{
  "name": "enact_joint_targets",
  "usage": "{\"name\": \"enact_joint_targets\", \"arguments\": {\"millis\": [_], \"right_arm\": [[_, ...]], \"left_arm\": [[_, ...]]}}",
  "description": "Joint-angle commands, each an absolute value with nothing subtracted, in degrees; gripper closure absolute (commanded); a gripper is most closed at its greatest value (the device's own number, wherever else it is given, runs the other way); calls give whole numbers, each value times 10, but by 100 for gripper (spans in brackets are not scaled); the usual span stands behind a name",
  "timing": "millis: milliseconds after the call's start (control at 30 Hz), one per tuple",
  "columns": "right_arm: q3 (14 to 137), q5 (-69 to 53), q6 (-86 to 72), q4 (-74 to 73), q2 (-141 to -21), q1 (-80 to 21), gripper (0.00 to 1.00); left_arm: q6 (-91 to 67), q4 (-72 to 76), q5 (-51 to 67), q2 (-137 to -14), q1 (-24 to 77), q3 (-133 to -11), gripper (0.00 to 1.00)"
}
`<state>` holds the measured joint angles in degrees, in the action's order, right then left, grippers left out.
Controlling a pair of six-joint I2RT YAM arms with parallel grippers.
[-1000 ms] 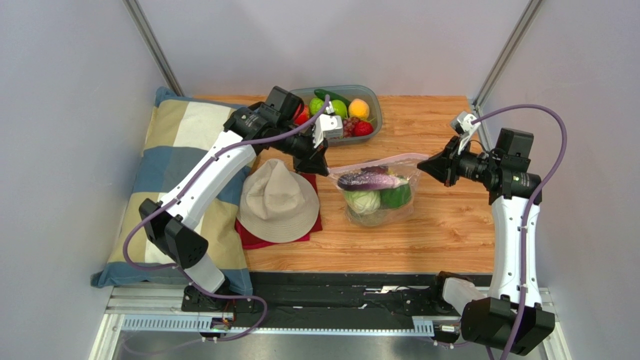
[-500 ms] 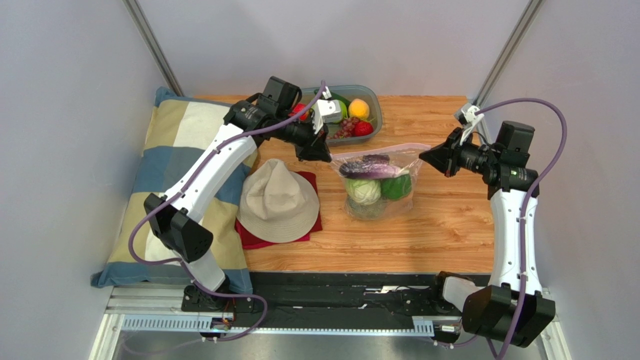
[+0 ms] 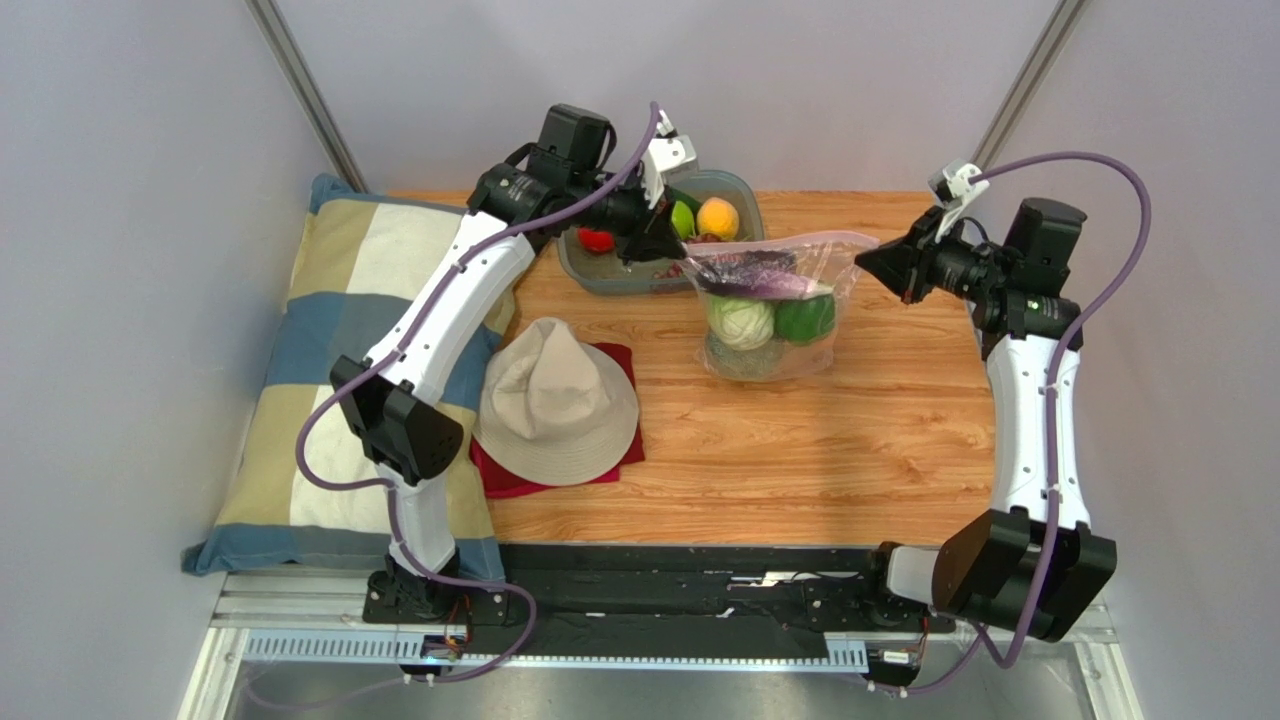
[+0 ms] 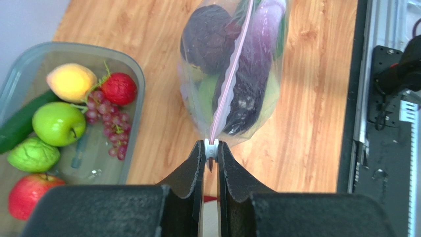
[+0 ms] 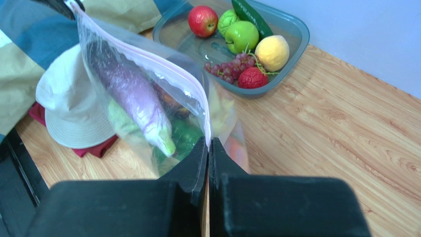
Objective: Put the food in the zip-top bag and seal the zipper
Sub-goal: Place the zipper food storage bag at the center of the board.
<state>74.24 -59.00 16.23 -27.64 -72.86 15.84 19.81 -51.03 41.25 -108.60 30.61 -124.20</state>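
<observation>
The zip-top bag (image 3: 766, 308) hangs between my two grippers above the wooden table, holding a purple eggplant (image 5: 133, 96), a cabbage (image 3: 739, 320) and a green pepper (image 3: 806, 318). The pink zipper (image 4: 228, 84) runs taut along its top edge. My left gripper (image 4: 211, 153) is shut on the white slider (image 4: 211, 146) at the left end of the zipper, next to the bowl. My right gripper (image 5: 207, 143) is shut on the right end of the zipper edge (image 5: 148, 57). In the top view the left gripper (image 3: 676, 255) and right gripper (image 3: 864, 263) are level with each other.
The grey bowl (image 3: 601, 278) at the back holds more food: a lemon (image 4: 71, 81), a green apple (image 4: 58, 123), grapes (image 4: 106, 116), a red apple and a cucumber. A beige hat (image 3: 556, 402) on a red cloth (image 3: 504, 477) and a checked pillow (image 3: 323, 345) lie to the left.
Both grippers have carried the bag up and toward the back of the table, keeping their hold and their spacing. The bag now hangs beside the bowl.
</observation>
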Motion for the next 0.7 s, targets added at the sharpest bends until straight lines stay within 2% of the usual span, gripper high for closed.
{"name": "enact_joint_targets", "arguments": {"millis": [0,100,133,267,367,467,500,533,600,633,667], "right_arm": [[689,-608,232,-281,-702,141,100],[658,-615,286,-349,-681,123,100],[646,-617,355,-381,-671,120,100],[631,-617,617,-679,-675,115,100],[617,-594,732,-782,-687,111,100],[609,-572,770,-816,-691,110,74],[609,-569,782,-830,-690,110,54],[610,-561,794,-844,-690,110,45],[607,-549,808,-875,-676,110,29],[604,-537,802,-878,-667,110,27],[600,-532,795,-879,-658,110,25]], "left_arm": [[229,-467,405,-1048,303,-1195,100],[226,-458,419,-1032,304,-1132,100],[225,-458,423,-1022,304,-1117,100],[257,-468,453,-984,305,-1016,100],[292,-477,465,-957,309,-954,100],[322,-490,462,-937,319,-908,98],[330,-495,464,-930,320,-901,94],[336,-501,468,-926,323,-892,84],[352,-521,466,-912,324,-872,71],[357,-529,464,-907,325,-868,62],[367,-547,465,-901,325,-861,58]]}}
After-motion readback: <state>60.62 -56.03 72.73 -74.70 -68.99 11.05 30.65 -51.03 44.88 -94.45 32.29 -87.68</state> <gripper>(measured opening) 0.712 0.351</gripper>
